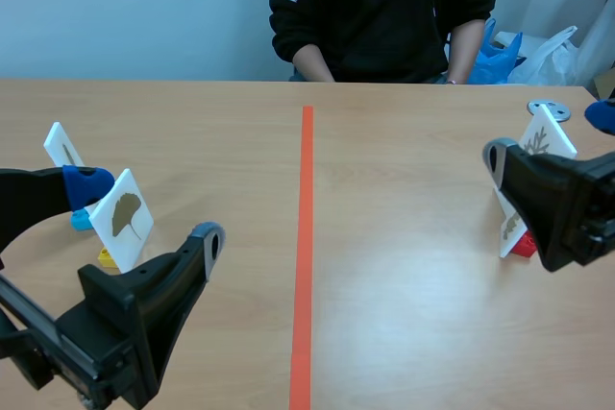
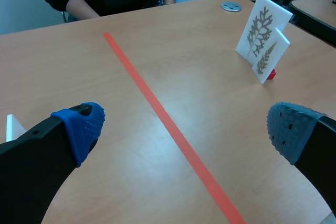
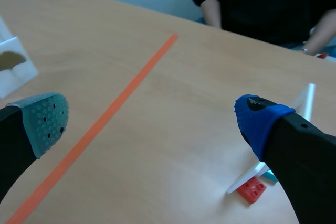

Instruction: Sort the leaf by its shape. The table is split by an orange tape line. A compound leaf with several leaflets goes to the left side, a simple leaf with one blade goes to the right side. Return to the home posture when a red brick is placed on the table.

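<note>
Both arms low, left hand (image 2: 184, 128) and right hand (image 3: 151, 118) each spread wide, nothing between the fingers.

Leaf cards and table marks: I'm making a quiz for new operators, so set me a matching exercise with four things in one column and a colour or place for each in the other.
Things
1. fan-shaped leaf card
2. small card next to the branched-leaf card
3. metal disc
4. tape line

Matches
A. orange
B. stands on a red base
C. lies flat on the table, right of the tape
D. stands on a yellow base

Pairs: 1-D, 2-B, 3-C, 4-A
</note>
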`<action>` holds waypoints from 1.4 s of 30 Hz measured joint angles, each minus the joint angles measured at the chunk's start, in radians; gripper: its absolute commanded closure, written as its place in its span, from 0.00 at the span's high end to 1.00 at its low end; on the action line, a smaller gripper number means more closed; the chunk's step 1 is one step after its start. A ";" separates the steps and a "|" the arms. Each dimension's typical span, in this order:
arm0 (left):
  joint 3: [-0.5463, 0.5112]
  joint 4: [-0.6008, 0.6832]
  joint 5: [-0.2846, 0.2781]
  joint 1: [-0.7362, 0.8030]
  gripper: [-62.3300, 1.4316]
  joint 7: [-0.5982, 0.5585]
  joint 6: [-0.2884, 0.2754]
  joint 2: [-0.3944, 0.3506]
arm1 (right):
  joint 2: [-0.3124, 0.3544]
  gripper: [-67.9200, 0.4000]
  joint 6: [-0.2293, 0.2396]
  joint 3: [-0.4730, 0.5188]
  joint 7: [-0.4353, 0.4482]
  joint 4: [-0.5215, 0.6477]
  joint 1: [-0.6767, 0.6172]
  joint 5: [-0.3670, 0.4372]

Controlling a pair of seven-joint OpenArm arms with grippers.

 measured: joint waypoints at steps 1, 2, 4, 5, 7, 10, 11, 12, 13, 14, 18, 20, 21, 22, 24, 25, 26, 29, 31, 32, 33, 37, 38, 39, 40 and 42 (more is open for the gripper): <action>0.000 0.000 0.000 0.000 1.00 0.000 0.010 0.000 | 0.000 0.99 0.006 0.000 -0.001 0.017 -0.017 0.000; 0.000 0.000 0.000 0.000 1.00 0.000 0.018 0.000 | 0.000 0.99 0.014 0.000 -0.006 0.034 -0.033 0.000; 0.000 0.000 0.000 0.000 1.00 0.007 0.023 0.000 | 0.000 0.99 0.031 0.000 -0.023 0.069 -0.068 0.000; 0.000 0.000 0.000 0.000 1.00 0.016 0.029 0.000 | 0.000 0.99 0.031 0.000 -0.023 0.083 -0.087 0.000; 0.000 0.000 0.001 0.000 1.00 0.019 0.043 0.000 | 0.000 0.99 0.031 0.000 -0.023 0.099 -0.119 0.000; 0.000 0.000 0.001 0.000 1.00 0.027 0.060 0.000 | 0.000 0.99 0.031 0.000 -0.027 0.099 -0.134 0.000; 0.000 0.000 0.001 0.000 1.00 0.034 0.060 0.000 | 0.000 0.99 0.031 0.000 -0.027 0.099 -0.134 0.000; 0.000 0.000 0.001 0.000 1.00 0.039 0.060 0.000 | 0.000 0.99 0.031 0.000 -0.027 0.099 -0.133 0.000; 0.000 0.000 0.001 0.000 1.00 0.042 0.060 0.000 | 0.000 0.99 0.031 0.000 -0.028 0.099 -0.133 0.000; 0.000 0.000 0.001 0.000 1.00 0.042 0.060 0.000 | 0.000 0.99 0.031 0.000 -0.031 0.098 -0.133 -0.001; 0.000 0.000 0.001 0.000 1.00 0.042 0.060 0.000 | 0.000 0.99 0.031 0.000 -0.031 0.098 -0.130 -0.004; 0.000 0.000 0.001 0.000 1.00 0.042 0.060 0.000 | 0.000 0.99 0.031 0.000 -0.031 0.098 -0.130 -0.004; 0.000 0.000 0.002 0.000 1.00 0.042 0.060 0.000 | 0.000 0.99 0.031 0.000 -0.031 0.098 -0.130 -0.004; 0.000 0.000 0.010 0.000 1.00 0.042 0.060 0.000 | 0.000 0.99 0.031 0.000 -0.031 0.098 -0.130 -0.004; 0.000 0.000 0.013 0.000 1.00 0.042 0.060 0.000 | 0.000 0.99 0.031 0.000 -0.031 0.098 -0.130 -0.004; 0.000 0.000 0.013 0.000 1.00 0.042 0.060 0.000 | 0.000 0.99 0.031 0.000 -0.031 0.097 -0.130 -0.004; 0.000 0.000 0.013 0.000 1.00 0.042 0.060 0.000 | 0.000 0.99 0.031 0.000 -0.031 0.097 -0.130 -0.004; 0.000 0.000 0.013 0.000 1.00 0.041 0.056 0.000 | 0.000 0.99 0.031 0.000 -0.031 0.097 -0.130 -0.004; 0.000 0.000 0.013 0.000 1.00 0.041 0.056 0.000 | 0.000 0.99 0.031 0.000 -0.031 0.097 -0.130 -0.004; 0.000 0.000 0.013 0.000 1.00 0.041 0.056 0.000 | 0.000 0.99 0.031 0.000 -0.031 0.097 -0.130 -0.004; 0.000 0.000 0.013 0.000 1.00 0.041 0.056 0.000 | 0.000 0.99 0.031 0.000 -0.031 0.097 -0.130 -0.004; 0.000 0.000 0.013 0.000 1.00 0.041 0.056 0.000 | 0.000 0.99 0.031 0.000 -0.031 0.097 -0.130 -0.004; 0.000 0.000 0.013 0.000 1.00 0.041 0.056 0.000 | 0.000 0.99 0.031 0.000 -0.031 0.097 -0.130 -0.004; 0.000 0.000 0.013 0.000 1.00 0.041 0.056 0.000 | 0.000 0.99 0.031 0.000 -0.031 0.097 -0.130 -0.004; 0.000 0.000 0.013 0.000 1.00 0.041 0.053 0.000 | 0.000 0.99 0.031 0.000 -0.031 0.097 -0.130 -0.004; 0.000 0.000 0.013 0.000 1.00 0.041 0.047 0.000 | 0.000 0.99 0.031 0.000 -0.031 0.097 -0.130 -0.004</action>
